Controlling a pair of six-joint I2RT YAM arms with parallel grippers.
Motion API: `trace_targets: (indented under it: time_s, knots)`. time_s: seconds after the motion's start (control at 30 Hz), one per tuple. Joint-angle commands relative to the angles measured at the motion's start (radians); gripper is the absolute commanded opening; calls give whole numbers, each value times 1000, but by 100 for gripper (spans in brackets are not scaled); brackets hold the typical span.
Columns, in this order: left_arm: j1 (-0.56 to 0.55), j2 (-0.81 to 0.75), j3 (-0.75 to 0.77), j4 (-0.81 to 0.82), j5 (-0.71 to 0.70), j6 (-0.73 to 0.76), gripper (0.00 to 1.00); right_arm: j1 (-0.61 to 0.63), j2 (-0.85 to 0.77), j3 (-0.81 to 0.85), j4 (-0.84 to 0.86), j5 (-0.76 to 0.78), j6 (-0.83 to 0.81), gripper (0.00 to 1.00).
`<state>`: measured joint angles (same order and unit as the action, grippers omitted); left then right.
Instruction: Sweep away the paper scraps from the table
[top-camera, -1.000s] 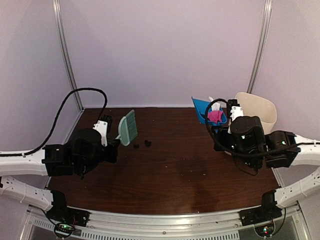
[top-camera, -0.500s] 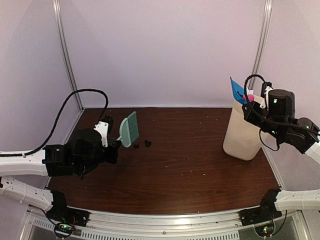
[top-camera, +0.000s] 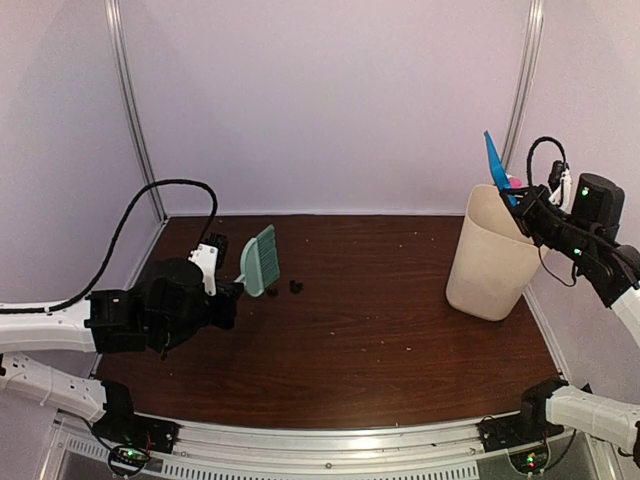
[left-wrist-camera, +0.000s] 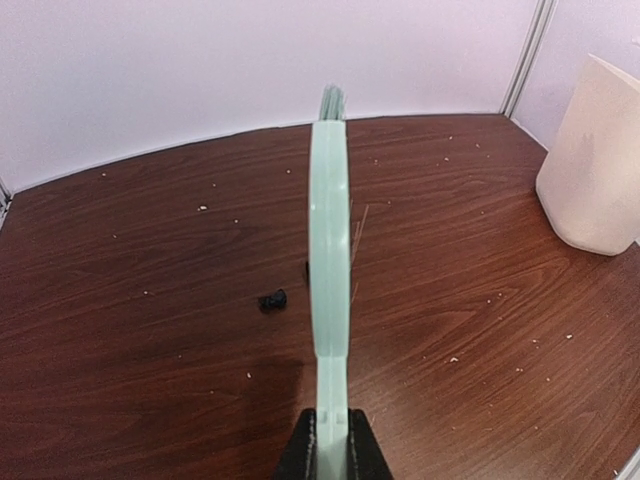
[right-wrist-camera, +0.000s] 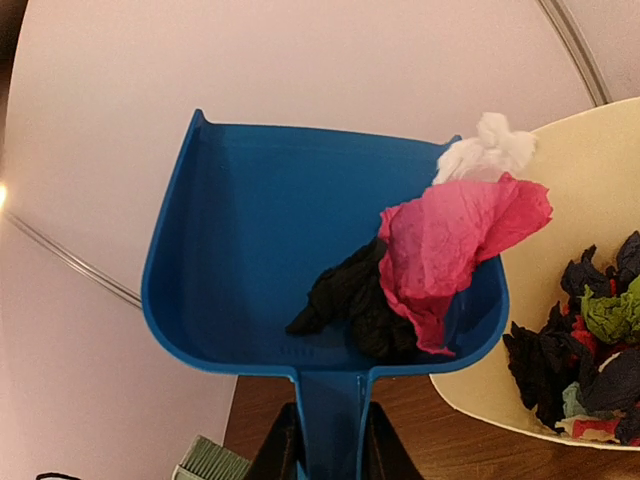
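Observation:
On the table (top-camera: 400, 330), two small black paper scraps (top-camera: 273, 292) (top-camera: 295, 287) lie just right of a mint-green brush (top-camera: 258, 262). My left gripper (top-camera: 230, 285) is shut on the brush handle. In the left wrist view the brush (left-wrist-camera: 330, 230) stands edge-on, held by the left gripper (left-wrist-camera: 332, 445), with one black scrap (left-wrist-camera: 272, 299) to its left. My right gripper (right-wrist-camera: 330, 450) is shut on the handle of a blue dustpan (right-wrist-camera: 250, 250). The pan holds pink (right-wrist-camera: 450, 240), black (right-wrist-camera: 350, 300) and white (right-wrist-camera: 485, 150) scraps. It is raised and tilted over the cream bin (top-camera: 490, 255).
The bin (right-wrist-camera: 590, 160) holds several dark, green and pink scraps (right-wrist-camera: 590, 340). It stands at the table's right side, close to the wall post (top-camera: 522, 90). Tiny pale crumbs speckle the wood. A black cable (top-camera: 150, 195) loops behind the left arm.
My right arm has moved the already raised dustpan with its scraps right and up over the bin's rim and tipped it steeply. The left arm and brush have hardly moved.

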<state>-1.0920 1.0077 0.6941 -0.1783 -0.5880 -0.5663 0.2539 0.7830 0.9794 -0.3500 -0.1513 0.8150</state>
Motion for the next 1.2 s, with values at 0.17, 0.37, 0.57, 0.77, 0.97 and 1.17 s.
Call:
trace_targets:
  time_s: [0.17,0.37,0.57,0.77,0.97,1.17]
  knots:
    - [6,-25,-10,66,7,7,0,-131,-30,-73,290,-286,297,0]
    - [7,-39,-17,66,4,2,0,-178,-61,-196,567,-330,535,0]
    - [6,-49,-20,62,3,0,0,-193,-79,-317,833,-307,733,0]
    - [6,-54,-22,63,-4,0,0,-194,-53,-300,876,-365,715,0]
    - [6,-46,-21,64,-5,-2,0,-193,-34,-283,948,-441,680,0]
    - [6,-44,-20,66,-14,-1,0,-189,16,-229,927,-586,591,0]
